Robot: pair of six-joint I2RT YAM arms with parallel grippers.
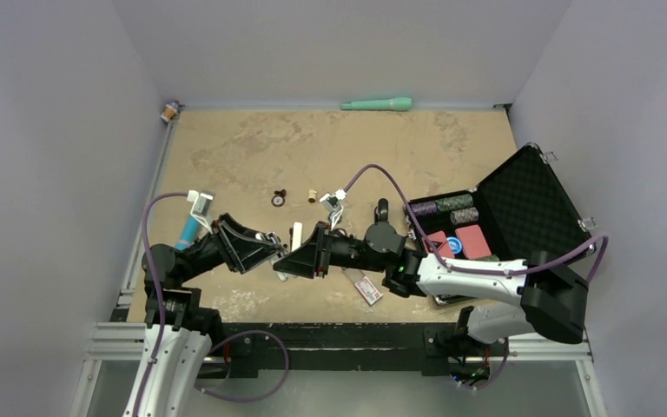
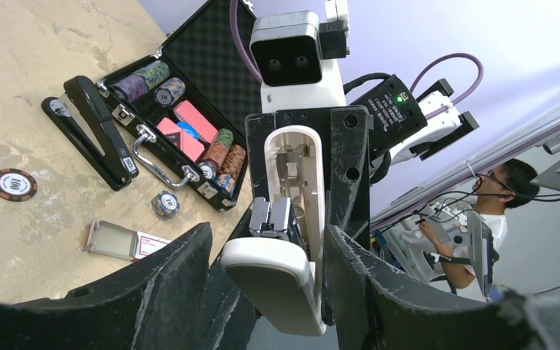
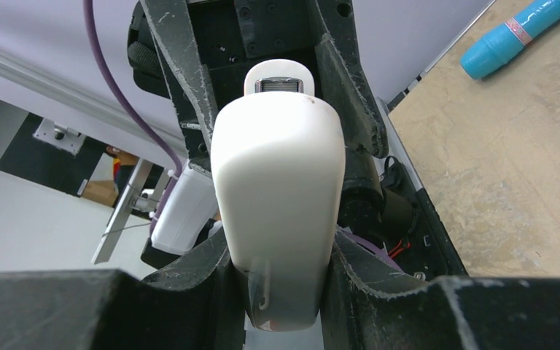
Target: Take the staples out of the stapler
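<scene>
Grey walls are enclosing the counter [image 1: 330,148]; the black stapler [image 2: 91,131] is lying beside the open case [image 2: 211,65] at its left edge. 2 arms are reaching inward, right fingers [image 3: 197,281] clamping a white bar [image 3: 277,189], left fingers [image 2: 182,270] apart around it.

The stapler [image 2: 91,135] lies on the table [image 2: 29,51], left of the case [image 2: 211,62]

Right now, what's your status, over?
Right end effector shut on white stapler. Left end effector open, flanking its other end. Black stapler lying untouched beside case.
</scene>
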